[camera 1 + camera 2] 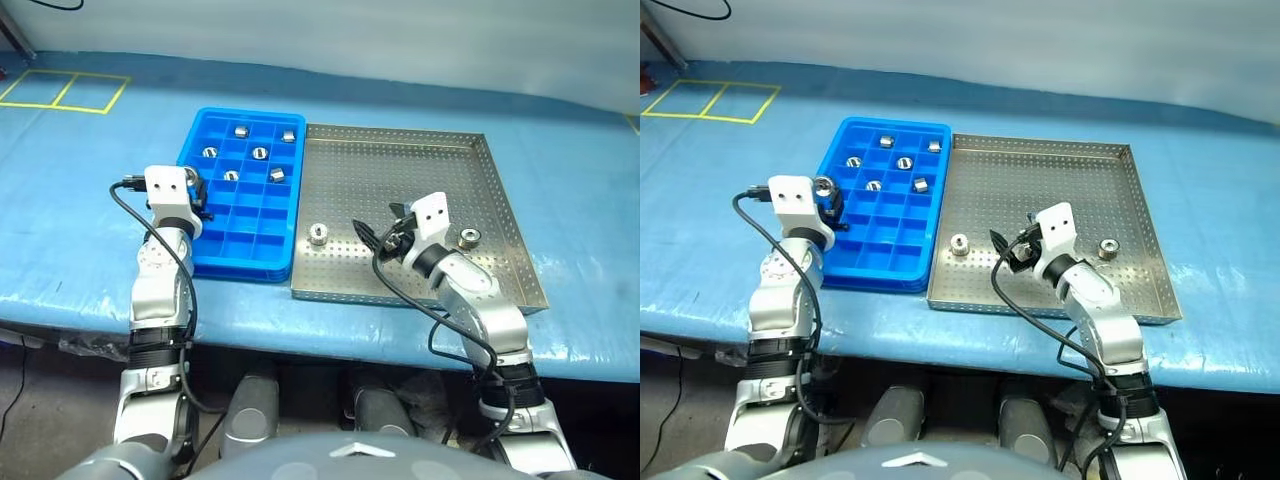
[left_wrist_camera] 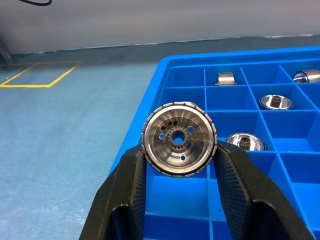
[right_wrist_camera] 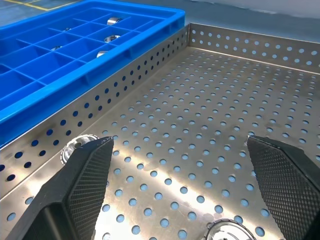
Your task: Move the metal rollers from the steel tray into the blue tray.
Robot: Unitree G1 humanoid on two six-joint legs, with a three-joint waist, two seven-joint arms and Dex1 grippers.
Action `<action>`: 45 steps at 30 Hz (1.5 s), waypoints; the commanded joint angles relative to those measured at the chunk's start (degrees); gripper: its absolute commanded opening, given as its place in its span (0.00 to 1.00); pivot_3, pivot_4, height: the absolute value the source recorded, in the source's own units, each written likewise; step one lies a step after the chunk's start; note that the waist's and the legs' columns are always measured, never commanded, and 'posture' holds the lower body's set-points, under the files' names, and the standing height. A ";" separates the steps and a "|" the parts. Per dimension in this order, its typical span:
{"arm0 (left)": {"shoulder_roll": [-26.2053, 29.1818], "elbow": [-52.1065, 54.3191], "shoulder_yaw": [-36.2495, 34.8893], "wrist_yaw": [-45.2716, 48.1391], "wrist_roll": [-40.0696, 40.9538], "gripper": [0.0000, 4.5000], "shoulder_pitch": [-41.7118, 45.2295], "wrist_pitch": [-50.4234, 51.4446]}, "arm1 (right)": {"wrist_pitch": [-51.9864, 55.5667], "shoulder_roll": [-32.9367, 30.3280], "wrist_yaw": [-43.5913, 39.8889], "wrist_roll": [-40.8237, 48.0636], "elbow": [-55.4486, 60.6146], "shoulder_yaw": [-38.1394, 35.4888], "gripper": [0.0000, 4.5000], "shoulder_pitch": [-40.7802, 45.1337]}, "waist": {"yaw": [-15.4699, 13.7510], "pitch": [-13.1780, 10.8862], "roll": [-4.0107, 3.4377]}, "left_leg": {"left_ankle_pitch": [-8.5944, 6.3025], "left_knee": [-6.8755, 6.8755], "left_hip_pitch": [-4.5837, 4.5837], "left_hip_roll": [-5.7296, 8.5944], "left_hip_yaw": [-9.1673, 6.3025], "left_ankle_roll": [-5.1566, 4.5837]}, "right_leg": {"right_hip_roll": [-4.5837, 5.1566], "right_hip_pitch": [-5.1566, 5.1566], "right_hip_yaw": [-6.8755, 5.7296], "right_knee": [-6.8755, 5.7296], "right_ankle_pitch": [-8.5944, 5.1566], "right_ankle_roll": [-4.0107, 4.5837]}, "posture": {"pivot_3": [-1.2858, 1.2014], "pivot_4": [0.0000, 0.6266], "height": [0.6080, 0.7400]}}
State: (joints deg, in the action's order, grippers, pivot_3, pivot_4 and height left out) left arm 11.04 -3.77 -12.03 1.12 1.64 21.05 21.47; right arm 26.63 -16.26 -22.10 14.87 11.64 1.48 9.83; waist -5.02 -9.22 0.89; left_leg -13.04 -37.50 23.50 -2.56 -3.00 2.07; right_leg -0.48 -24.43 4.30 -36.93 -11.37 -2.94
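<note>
My left gripper (image 2: 179, 153) is shut on one metal roller (image 2: 179, 139), held by its rim above the left edge of the blue tray (image 1: 240, 268). Several other rollers (image 1: 259, 153) lie in the far compartments of that tray. The steel tray (image 1: 400, 170) lies right beside it, on its right. Three rollers rest on its perforated floor, one near the front left (image 1: 318, 234), one at the right (image 1: 468, 237) and one between them. My right gripper (image 3: 185, 170) hangs open low over the steel tray by the middle one, with nothing between its fingers.
Both trays sit on a table with a blue cover (image 1: 80, 220), whose front edge runs just below the trays. Yellow tape squares (image 1: 65, 90) mark the far left corner. Black cables (image 1: 400, 290) loop from both wrists.
</note>
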 commanded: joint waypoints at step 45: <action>17.21 -9.76 38.03 52.07 0.92 0.83 29.04 21.48 | -1.56 1.31 6.66 -0.55 10.55 -5.17 1.00 -10.08 | 7.31 0.01 -0.07 | 0.00 0.01 0.04 -0.01 0.06 -0.04 | -0.03 -0.11 0.11 -0.08 -0.07 0.07 | 0.50 0.24 1.00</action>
State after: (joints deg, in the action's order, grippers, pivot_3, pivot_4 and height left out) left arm 27.57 -13.41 25.66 51.92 3.77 47.95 44.37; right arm 26.40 -14.96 -15.87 14.56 19.62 -2.91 0.07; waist 2.29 -9.21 0.81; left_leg -13.05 -37.50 23.54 -2.57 -2.94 2.03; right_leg -0.51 -24.54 4.43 -37.01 -11.45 -2.87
